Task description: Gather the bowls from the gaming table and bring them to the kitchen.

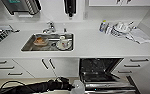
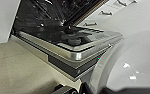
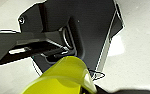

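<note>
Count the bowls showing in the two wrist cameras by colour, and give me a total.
white bowl: 1
yellow bowl: 1
total: 2

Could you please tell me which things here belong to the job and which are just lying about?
Job: white bowl, yellow bowl, open dishwasher.
Lying about: dishes in the sink, clutter at the worktop's right, soap dispenser.
</note>
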Available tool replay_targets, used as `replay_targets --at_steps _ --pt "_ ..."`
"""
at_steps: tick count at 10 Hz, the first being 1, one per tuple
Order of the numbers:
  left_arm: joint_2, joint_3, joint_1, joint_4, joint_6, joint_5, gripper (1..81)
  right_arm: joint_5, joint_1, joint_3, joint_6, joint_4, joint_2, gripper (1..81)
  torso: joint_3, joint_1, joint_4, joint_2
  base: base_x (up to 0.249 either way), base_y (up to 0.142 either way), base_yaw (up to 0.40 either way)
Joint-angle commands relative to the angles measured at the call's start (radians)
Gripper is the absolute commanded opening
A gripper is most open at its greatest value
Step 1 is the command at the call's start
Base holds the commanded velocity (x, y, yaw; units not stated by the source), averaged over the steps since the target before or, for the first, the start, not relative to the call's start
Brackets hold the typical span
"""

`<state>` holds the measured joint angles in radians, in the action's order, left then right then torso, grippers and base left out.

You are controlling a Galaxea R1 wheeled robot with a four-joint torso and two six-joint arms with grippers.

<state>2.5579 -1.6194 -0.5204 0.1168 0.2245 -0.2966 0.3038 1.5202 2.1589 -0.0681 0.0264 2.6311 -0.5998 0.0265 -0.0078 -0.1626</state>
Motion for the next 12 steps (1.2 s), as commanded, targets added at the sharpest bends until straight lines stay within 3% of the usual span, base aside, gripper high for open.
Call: replay_targets --at_steps 1,5,12 --pt "0.056 -0.031 0.191 -0.028 0.027 -0.062 1.0 -0.063 0.007 -0.022 -0.001 -0.011 -0.027 1.0 0.000 0.000 0.000 0.000 0.000 0.000 0.000" --pt "0.084 -0.037 0.300 -0.028 0.053 -0.084 1.0 -0.065 0.002 -0.019 0.001 -0.011 -0.027 1.0 0.000 0.001 0.000 0.001 0.000 0.000 0.000" --pt "0.322 -0.120 0.362 -0.028 0.067 -0.095 1.0 -0.066 -0.014 -0.012 0.002 -0.013 -0.006 1.0 -0.001 0.002 0.000 0.002 0.000 0.000 0.000"
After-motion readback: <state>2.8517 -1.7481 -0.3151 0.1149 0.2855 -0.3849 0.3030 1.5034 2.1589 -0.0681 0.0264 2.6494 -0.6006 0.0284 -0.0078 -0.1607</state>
